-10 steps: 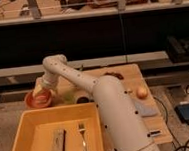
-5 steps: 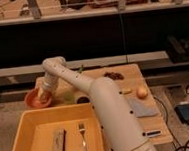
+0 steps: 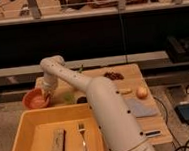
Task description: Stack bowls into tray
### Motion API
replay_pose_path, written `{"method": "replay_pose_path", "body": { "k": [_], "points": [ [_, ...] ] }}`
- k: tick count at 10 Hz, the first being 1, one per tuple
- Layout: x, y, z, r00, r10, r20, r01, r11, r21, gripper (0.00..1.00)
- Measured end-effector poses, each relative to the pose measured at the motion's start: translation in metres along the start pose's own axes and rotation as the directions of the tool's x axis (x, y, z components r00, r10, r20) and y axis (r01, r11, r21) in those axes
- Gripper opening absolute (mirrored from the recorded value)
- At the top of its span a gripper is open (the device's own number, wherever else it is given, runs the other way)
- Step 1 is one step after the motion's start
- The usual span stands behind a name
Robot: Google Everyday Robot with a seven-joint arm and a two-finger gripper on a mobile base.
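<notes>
The orange-red bowl [image 3: 34,100] sits at the left end of the wooden table, just behind the yellow tray [image 3: 23,128]. My arm reaches over from the right, bends at the back, and comes down so that my gripper [image 3: 46,96] is at the bowl's right rim. A dark maroon bunch-like thing [image 3: 113,75] sits at the back middle of the table, well away from the gripper. The tray lies in front at lower left.
In the tray lie a brown block [image 3: 57,142] and a fork [image 3: 83,139]. On the table are a small green cup [image 3: 69,98], a dark item [image 3: 81,99], an orange fruit [image 3: 141,92] and a grey-blue pad [image 3: 140,107]. A blue box [image 3: 187,113] is on the floor.
The arm has shifted slightly to the left and the gripper has settled lower at the orange-red bowl's rim. The bowl has hardly moved.
</notes>
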Motion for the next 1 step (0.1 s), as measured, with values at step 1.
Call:
{"method": "replay_pose_path", "body": {
  "k": [1],
  "points": [
    [0.0011, 0.0023, -0.0114, 1.000, 0.025, -0.014, -0.025, 1.000, 0.008, 0.00]
  ]
}}
